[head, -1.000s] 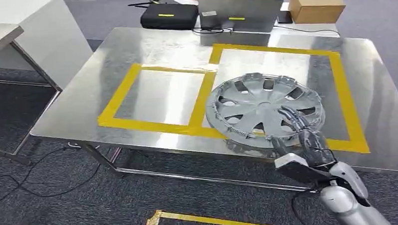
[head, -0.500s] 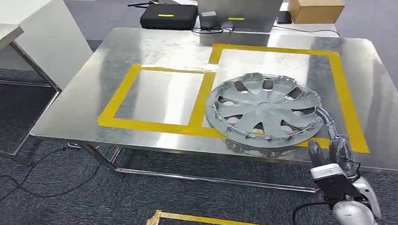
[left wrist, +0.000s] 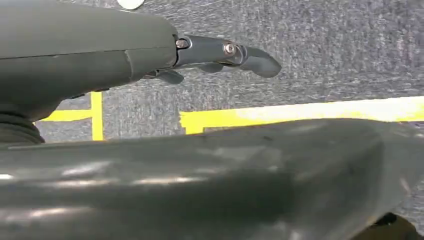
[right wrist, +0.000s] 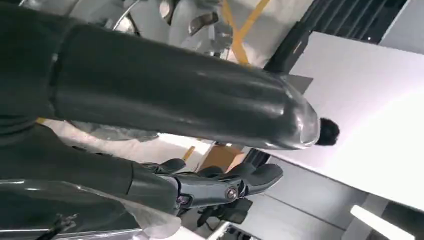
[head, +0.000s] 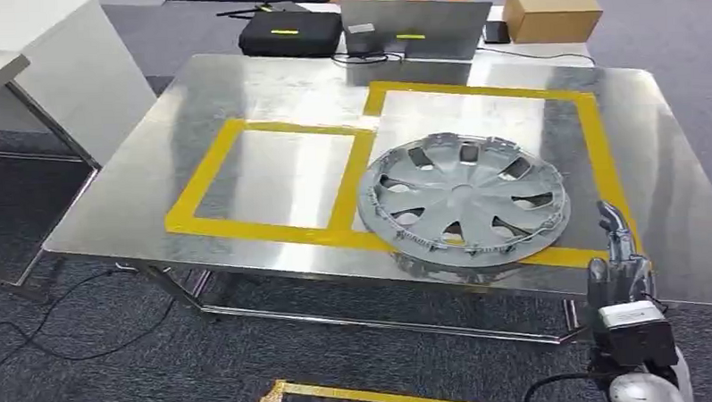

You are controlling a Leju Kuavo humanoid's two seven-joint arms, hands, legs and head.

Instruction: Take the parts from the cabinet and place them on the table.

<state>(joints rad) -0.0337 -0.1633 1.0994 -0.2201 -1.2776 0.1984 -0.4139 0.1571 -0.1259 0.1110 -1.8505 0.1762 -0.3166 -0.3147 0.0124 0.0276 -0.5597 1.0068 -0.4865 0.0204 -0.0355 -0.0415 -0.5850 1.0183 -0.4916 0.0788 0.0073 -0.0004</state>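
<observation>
The wheel cover (head: 464, 200) lies flat on the table (head: 241, 89); no readable writing. The right hand (head: 616, 268) is beside it, fingers apart, holding nothing. The left hand (left wrist: 220, 52) holds nothing, its fingers loosely apart.

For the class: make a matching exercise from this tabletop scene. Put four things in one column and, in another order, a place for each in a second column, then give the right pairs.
Things:
1. hubcap
2. cardboard box
3. black case
4. right hand

Places:
A. far left, behind the table
B. at the table's near right edge
C. lying on the table, over the yellow tape
D. far right, behind the table

Pairs: 1-C, 2-D, 3-A, 4-B
</observation>
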